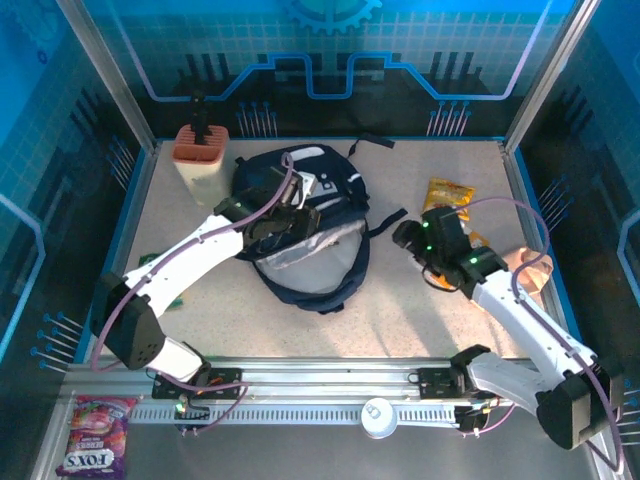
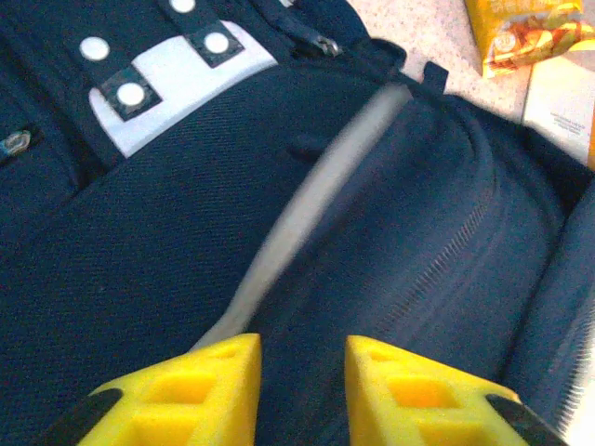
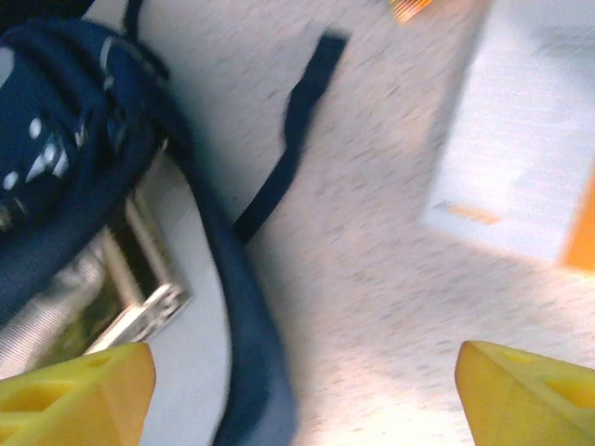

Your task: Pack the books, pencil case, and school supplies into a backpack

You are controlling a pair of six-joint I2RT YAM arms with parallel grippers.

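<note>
The navy backpack [image 1: 330, 275] lies open in the middle of the table, its grey lining facing up. My left gripper [image 1: 272, 228] hovers over its upper part. In the left wrist view the yellow fingers [image 2: 223, 390] stand a little apart, open, with navy backpack [image 2: 167, 242] fabric and a grey stripe under them. My right gripper [image 1: 415, 240] is wide open just right of the bag, over bare table beside the backpack [image 3: 65, 158] rim. A flat pale-edged thing with a dark cover, probably a book [image 3: 139, 302], lies inside the open mouth. A black strap [image 3: 288, 139] trails across the table.
A yellow-orange snack packet [image 1: 447, 195] lies right of the bag, beside a white flat sheet or cover with an orange edge [image 3: 530, 158]. The beige holder with a terracotta top [image 1: 200, 155] stands at the back left. A candy packet [image 1: 95, 440] lies off the table's front left.
</note>
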